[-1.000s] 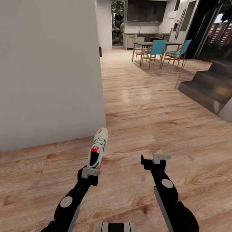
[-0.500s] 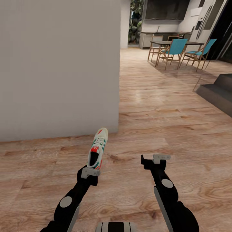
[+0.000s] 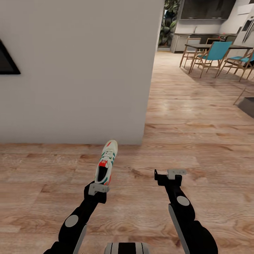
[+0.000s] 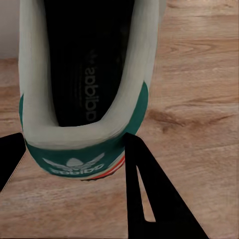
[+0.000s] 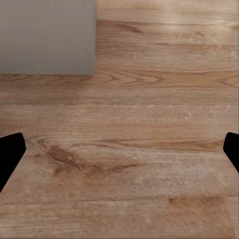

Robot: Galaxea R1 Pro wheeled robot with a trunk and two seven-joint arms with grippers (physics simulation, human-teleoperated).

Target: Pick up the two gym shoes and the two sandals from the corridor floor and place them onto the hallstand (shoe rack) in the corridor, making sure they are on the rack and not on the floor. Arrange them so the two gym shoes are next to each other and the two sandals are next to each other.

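My left gripper [image 3: 99,186] is shut on the heel of one gym shoe [image 3: 107,163], a cream-white sneaker with green stripes and red marks, held above the corridor floor [image 3: 197,141] with its toe pointing away from me. In the left wrist view the gym shoe [image 4: 84,74] shows its dark inside and green heel tab between the black fingers [image 4: 149,184]. My right gripper [image 3: 170,175] is open and holds nothing; in the right wrist view its fingertips [image 5: 10,149] stand wide apart over bare planks. The sandals and the hallstand are out of view.
A pale grey wall block [image 3: 77,70] stands straight ahead, its corner just beyond the shoe. A dark framed shape [image 3: 6,61] hangs on it at the left. Past the corner, open floor leads to a dining table with teal chairs [image 3: 215,53]. A dark stair step [image 3: 247,104] lies far right.
The whole view has swung left: the wall now fills more of the picture, and the chairs and stairs have slid right. Both arms keep their pose, the shoe still held.
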